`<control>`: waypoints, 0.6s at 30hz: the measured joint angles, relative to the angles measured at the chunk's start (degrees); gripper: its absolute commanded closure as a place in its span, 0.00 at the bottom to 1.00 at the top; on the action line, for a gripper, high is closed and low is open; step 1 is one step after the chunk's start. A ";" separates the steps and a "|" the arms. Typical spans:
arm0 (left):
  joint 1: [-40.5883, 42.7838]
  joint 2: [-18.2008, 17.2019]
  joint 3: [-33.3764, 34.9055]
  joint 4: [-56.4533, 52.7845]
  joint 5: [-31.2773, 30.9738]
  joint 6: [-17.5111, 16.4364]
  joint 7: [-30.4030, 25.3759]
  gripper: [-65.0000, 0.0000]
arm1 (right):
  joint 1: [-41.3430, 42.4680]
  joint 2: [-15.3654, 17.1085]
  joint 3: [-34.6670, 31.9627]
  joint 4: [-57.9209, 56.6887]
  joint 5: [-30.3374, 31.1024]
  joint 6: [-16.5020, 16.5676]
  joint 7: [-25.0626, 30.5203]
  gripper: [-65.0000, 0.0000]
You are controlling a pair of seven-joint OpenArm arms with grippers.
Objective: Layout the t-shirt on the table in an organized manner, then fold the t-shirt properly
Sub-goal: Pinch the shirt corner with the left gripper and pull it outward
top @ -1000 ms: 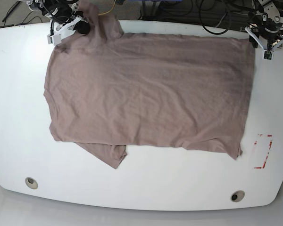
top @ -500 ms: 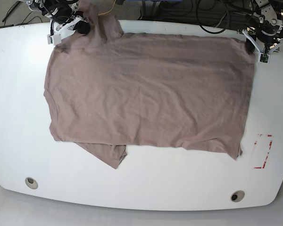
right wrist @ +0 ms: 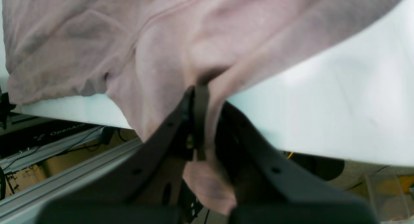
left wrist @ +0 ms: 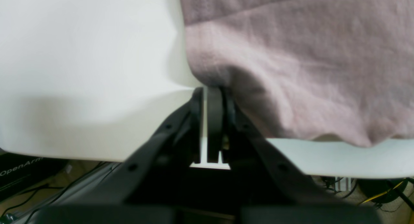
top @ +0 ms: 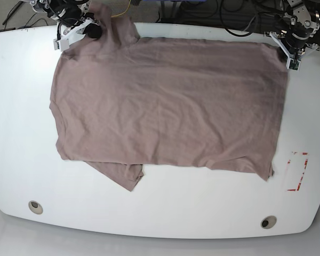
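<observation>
t-shirt (right wrist: 168, 49) sleeve end – cut off below

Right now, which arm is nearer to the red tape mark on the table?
The left arm. Its fingers pinch the t-shirt corner at the far edge, on the same side as the red tape mark. The right arm's fingers grip the sleeve at the opposite far corner.
</observation>
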 measured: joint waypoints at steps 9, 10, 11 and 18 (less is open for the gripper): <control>-0.02 0.00 0.00 -0.02 0.00 0.02 0.09 1.00 | 0.00 0.00 0.00 0.00 0.00 0.00 0.02 1.00; -0.02 0.00 0.00 -0.02 0.00 0.00 0.09 1.00 | 0.00 -0.02 0.00 0.00 0.00 0.00 0.02 1.00; -0.02 0.00 0.00 -0.02 -0.02 0.00 0.09 1.00 | 0.00 -0.04 0.00 0.00 0.00 0.00 0.02 1.00; -0.07 0.00 -0.09 0.07 -0.35 0.02 0.22 1.00 | 0.07 -0.04 0.00 0.00 0.02 0.00 0.00 1.00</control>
